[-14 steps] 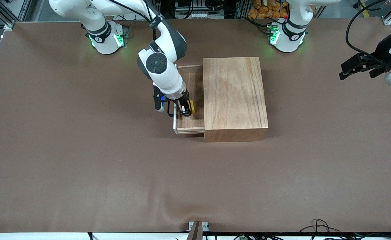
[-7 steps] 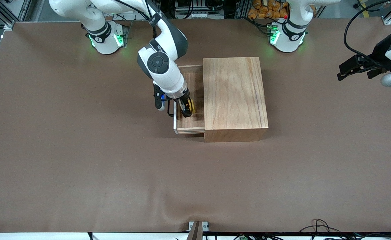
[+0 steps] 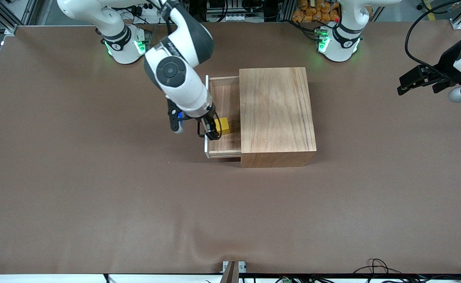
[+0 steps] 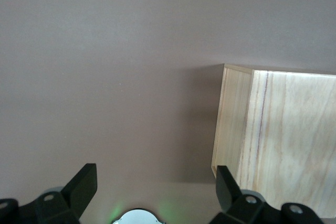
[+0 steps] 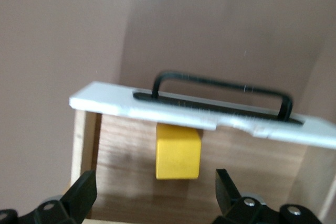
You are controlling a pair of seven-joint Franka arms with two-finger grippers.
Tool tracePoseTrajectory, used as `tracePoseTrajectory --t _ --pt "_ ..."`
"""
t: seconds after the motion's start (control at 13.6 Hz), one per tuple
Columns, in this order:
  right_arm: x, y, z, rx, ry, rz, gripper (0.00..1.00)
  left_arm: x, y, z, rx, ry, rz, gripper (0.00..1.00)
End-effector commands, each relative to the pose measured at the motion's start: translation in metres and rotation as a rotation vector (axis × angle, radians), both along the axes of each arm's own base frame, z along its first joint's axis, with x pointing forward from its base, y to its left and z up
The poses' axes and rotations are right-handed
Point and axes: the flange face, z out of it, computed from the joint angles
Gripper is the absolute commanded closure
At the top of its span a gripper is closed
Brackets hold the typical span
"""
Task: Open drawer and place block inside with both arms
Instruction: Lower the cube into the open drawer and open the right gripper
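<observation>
The drawer (image 3: 225, 103) stands pulled out of the light-wood box (image 3: 275, 114) toward the right arm's end of the table. The yellow block (image 3: 224, 125) rests on the drawer floor, free of any grip. My right gripper (image 3: 211, 133) hangs open just above the drawer's white front edge and black wire handle (image 5: 220, 90). In the right wrist view the block (image 5: 178, 151) lies apart from the gripper (image 5: 152, 198), past its fingertips (image 5: 80, 195). My left gripper (image 3: 405, 84) waits open in the air over the left arm's end of the table, and its own view shows the gripper (image 4: 155, 192) holding nothing.
Brown table cover (image 3: 136, 196) spreads all around the box. The wooden box (image 4: 283, 140) shows in the left wrist view some way off from the left gripper. Both arm bases with green lights stand along the table edge farthest from the front camera.
The right gripper has opened and let go of the block, then risen and drawn back toward the drawer's front edge. The block now sits alone in the drawer. The left arm has barely moved.
</observation>
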Motion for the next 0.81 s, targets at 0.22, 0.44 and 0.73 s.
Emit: tracePoseTrajectory --t 0.22,0.44,0.73 --pt "0.053 -0.135 0.048 0.049 0.032 0.395 0.0 -0.009 0.001 0.007 -0.004 -0.021 -0.019 0.0" --pt "0.066 -0.189 0.064 0.088 -0.012 0.55 0.0 -0.011 0.0 0.008 -0.004 -0.021 -0.021 0.0" --pt "0.068 -0.246 0.09 0.12 -0.042 0.692 0.0 -0.013 0.0 0.004 -0.004 -0.013 -0.019 0.0"
